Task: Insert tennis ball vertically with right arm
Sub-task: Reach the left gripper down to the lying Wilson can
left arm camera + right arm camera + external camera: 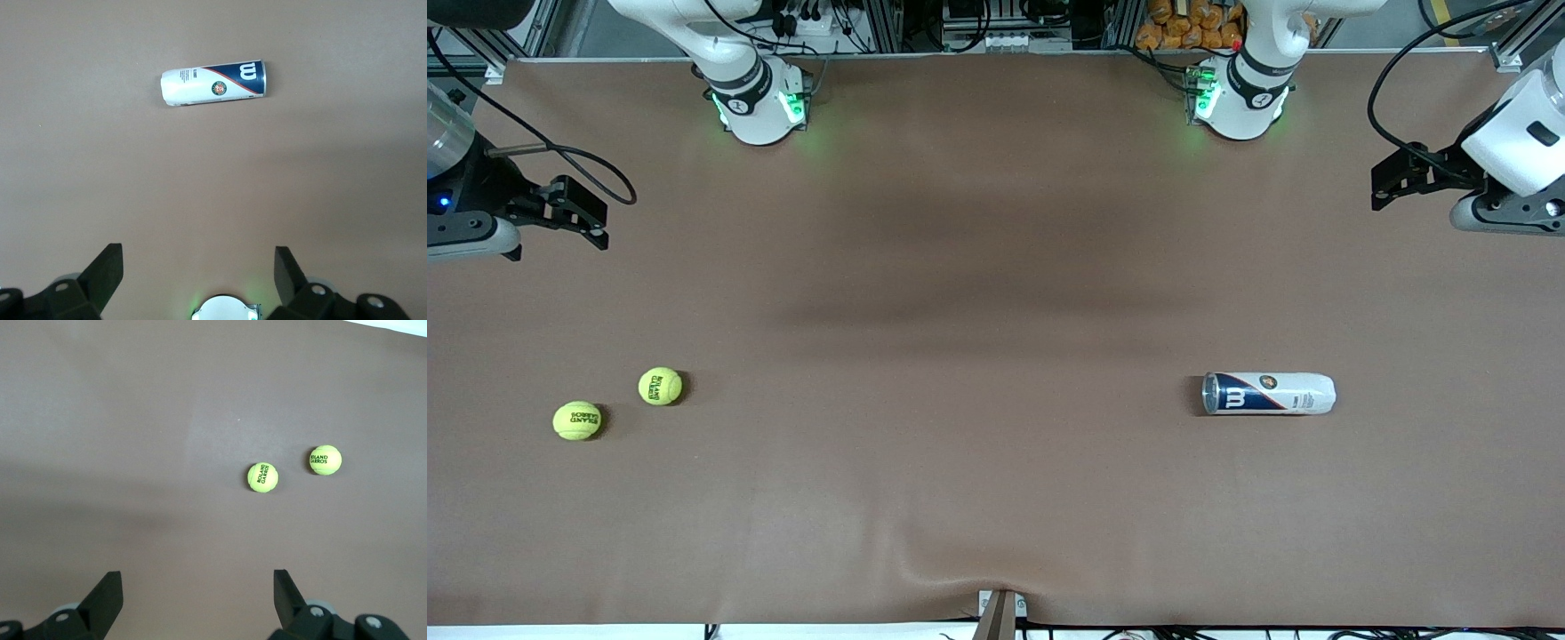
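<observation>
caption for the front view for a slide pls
Start: two tennis balls near the open right gripper, can lying sideways near the open left gripper.

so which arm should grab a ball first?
Right. Both tennis balls lie at the right arm's end of the table, with the right gripper open above them. The left gripper, also open, is over the can.

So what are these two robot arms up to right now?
Nothing is being handled yet. Two tennis balls sit on the brown table toward the right arm's end, and a ball can lies on its side toward the left arm's end. The right pincer hangs open above the balls, the left pincer open above the can. Both arms wait.
</observation>
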`<move>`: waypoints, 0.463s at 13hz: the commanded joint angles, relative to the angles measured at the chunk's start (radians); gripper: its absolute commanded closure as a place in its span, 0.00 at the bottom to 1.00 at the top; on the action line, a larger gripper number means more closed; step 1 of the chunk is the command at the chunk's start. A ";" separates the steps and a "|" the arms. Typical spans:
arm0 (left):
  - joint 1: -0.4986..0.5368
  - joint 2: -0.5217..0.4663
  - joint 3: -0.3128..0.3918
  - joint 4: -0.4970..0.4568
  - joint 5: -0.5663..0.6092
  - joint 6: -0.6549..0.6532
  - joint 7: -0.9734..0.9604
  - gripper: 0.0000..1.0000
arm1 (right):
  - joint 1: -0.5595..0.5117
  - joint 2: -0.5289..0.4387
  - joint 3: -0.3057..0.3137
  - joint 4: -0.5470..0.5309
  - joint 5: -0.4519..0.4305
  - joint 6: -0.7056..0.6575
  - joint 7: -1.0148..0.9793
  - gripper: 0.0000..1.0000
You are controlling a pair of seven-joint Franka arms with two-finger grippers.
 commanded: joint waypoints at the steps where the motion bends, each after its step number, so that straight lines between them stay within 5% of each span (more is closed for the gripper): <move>1: -0.008 0.006 0.014 0.012 -0.014 -0.004 0.033 0.00 | -0.001 -0.016 -0.001 -0.015 -0.016 0.000 0.013 0.00; 6: 0.008 0.047 0.017 0.012 -0.002 -0.004 0.106 0.00 | 0.003 -0.016 -0.001 -0.015 -0.016 -0.003 0.013 0.00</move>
